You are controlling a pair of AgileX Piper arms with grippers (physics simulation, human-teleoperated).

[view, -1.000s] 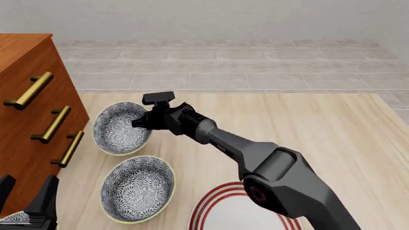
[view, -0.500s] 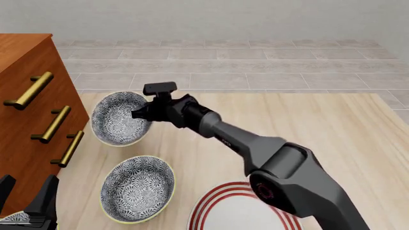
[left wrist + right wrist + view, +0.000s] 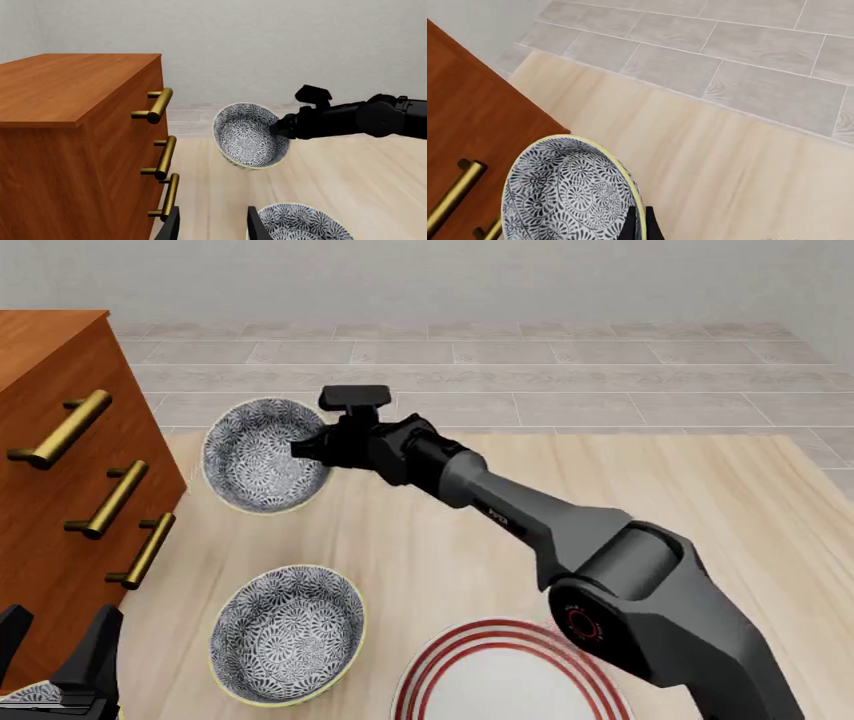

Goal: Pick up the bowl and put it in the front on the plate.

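Observation:
The bowl [image 3: 258, 456], blue-grey floral with a pale yellow rim, hangs tilted above the table's far left, near the dresser. My right gripper [image 3: 306, 452] is shut on its rim; the right wrist view shows the fingertips [image 3: 638, 224] pinching the bowl [image 3: 564, 192] at its edge, and the left wrist view shows the bowl [image 3: 248, 135] held off the table. A twin bowl [image 3: 287, 632] rests on the table nearer to me. The white plate [image 3: 434, 665] with red rings lies at the front, partly behind the right arm. My left gripper [image 3: 54, 645] stands open and holds nothing at the front left.
A wooden dresser [image 3: 60, 430] with brass handles [image 3: 123, 498] stands along the table's left side, close to the lifted bowl. Beyond the table's far edge is a grey tiled floor [image 3: 534, 370]. The right arm stretches diagonally across the table's middle.
My right gripper has lifted the bowl off the table and carried it up and slightly right, tilting it more toward the dresser. The left gripper and the twin bowl have not moved.

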